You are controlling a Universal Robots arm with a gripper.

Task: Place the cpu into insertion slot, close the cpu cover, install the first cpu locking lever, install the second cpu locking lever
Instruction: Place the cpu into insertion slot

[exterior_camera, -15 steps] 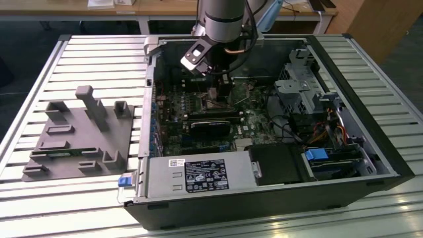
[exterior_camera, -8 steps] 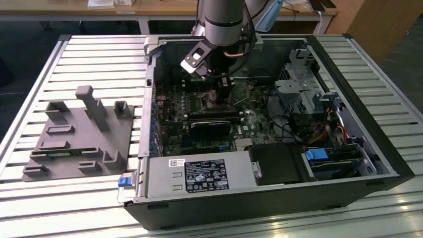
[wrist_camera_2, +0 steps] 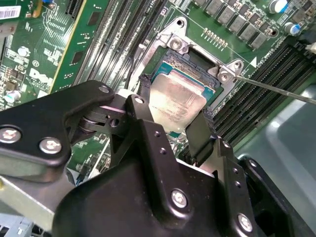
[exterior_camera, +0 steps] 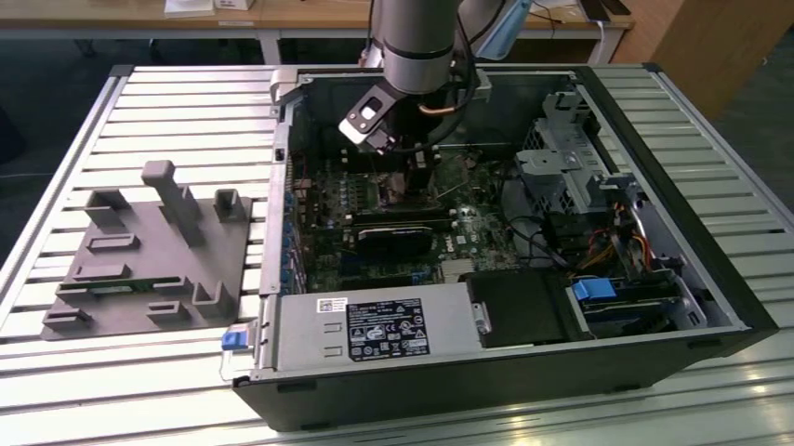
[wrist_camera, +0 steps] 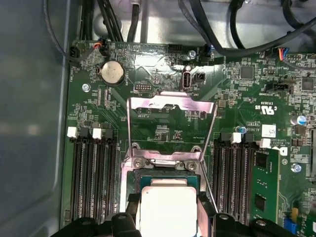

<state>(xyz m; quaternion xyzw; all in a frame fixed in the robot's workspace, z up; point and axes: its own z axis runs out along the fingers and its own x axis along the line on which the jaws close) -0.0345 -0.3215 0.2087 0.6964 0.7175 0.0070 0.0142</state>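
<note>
Your gripper (wrist_camera_2: 177, 102) pinches the cpu (wrist_camera_2: 181, 94) by two opposite edges, with a black finger (wrist_camera_2: 139, 107) pressed against each side. The chip lies silvery top up, directly over the insertion slot (wrist_camera_2: 190, 58) in the green motherboard (wrist_camera_2: 59, 44). You cannot tell from either wrist view whether it is fully seated.

In the first wrist view the cpu (wrist_camera: 168, 210) sits between the fingers at the slot's metal rim (wrist_camera: 165, 165), and the cpu cover (wrist_camera: 173, 104) stands flipped open behind the slot, the board showing through its cut-out centre. A thin locking lever (wrist_camera_2: 276, 89) stands clear beside the slot. Memory slots (wrist_camera: 94, 173) flank the socket on both sides, and a coin cell (wrist_camera: 111, 72) sits further back.

In the exterior view the arm (exterior_camera: 416, 46) reaches down into the open computer case (exterior_camera: 694, 232). The labelled power supply (exterior_camera: 372, 330) fills the case's near edge. A grey fixture tray (exterior_camera: 137, 251) rests on the slatted table (exterior_camera: 186, 111) at the exterior view's left.
</note>
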